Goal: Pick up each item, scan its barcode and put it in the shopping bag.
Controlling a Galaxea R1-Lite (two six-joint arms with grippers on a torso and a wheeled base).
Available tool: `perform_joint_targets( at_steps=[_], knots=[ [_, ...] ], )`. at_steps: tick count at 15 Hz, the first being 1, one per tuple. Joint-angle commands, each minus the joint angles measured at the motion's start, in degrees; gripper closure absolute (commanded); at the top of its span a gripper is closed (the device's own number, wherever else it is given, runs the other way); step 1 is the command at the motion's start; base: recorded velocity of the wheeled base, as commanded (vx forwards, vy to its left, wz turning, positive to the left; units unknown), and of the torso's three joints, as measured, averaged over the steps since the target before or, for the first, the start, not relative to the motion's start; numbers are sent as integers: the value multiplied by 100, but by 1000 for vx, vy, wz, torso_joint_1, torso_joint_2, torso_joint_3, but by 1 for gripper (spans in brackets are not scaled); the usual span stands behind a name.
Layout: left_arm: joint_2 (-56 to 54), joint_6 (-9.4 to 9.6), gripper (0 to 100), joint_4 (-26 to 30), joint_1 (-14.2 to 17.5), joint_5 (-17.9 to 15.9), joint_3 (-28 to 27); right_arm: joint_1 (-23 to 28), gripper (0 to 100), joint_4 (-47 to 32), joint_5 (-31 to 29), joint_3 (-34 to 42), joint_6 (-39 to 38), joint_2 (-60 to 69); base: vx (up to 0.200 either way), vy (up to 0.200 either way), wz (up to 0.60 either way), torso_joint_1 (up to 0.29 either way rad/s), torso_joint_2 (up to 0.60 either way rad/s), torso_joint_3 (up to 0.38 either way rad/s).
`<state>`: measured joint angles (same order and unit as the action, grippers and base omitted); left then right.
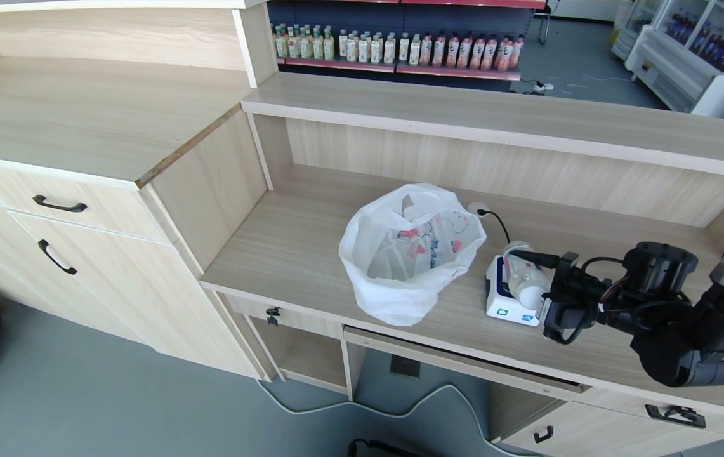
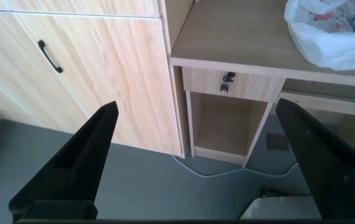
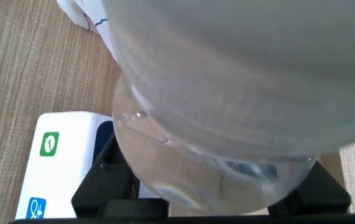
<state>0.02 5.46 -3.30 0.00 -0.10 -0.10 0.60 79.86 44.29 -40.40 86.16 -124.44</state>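
Observation:
A clear plastic bottle [image 1: 525, 279] lies sideways just above the white scanner [image 1: 500, 306] on the wooden counter [image 1: 298, 247], with my right gripper [image 1: 536, 282] shut on it. In the right wrist view the bottle [image 3: 227, 93] looms close over the scanner [image 3: 59, 168]. A white shopping bag [image 1: 409, 251] stands open to the left of the scanner, with some printed packaging inside. My left gripper [image 2: 197, 106] hangs open and holds nothing, above and back from the counter's front, with the bag [image 2: 332, 31] up ahead of it.
A black cable [image 1: 495, 222] runs from the scanner to the counter's back wall. A raised ledge [image 1: 495, 120] borders the counter behind. Cabinets with black handles [image 1: 57, 204] stand to the left. A keyed drawer [image 2: 227, 82] sits under the counter's front edge.

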Motion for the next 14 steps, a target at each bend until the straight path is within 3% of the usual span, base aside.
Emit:
perform_joint_targets(
  at_steps=[1, 8, 11, 13, 14],
  knots=[
    [-2, -1, 0, -4, 0, 1, 1, 2, 100, -6, 1, -56, -12, -71, 0, 0, 0, 0, 0, 0],
    [-2, -1, 0, -4, 0, 1, 1, 11, 100, 21, -8, -21, -258, -80, 0, 0, 0, 0, 0, 0],
    [-2, -1, 0, -4, 0, 1, 1, 336, 100, -41, -140, 217, -1216, 570, 0, 0, 0, 0, 0, 0],
    [-2, -1, 0, -4, 0, 1, 1, 687, 100, -58, -746, 296, -2780, 1502, 0, 0, 0, 0, 0, 0],
    [-2, -1, 0, -4, 0, 1, 1, 740, 100, -67, -940, 296, -3097, 1642, 0, 0, 0, 0, 0, 0]
  ],
)
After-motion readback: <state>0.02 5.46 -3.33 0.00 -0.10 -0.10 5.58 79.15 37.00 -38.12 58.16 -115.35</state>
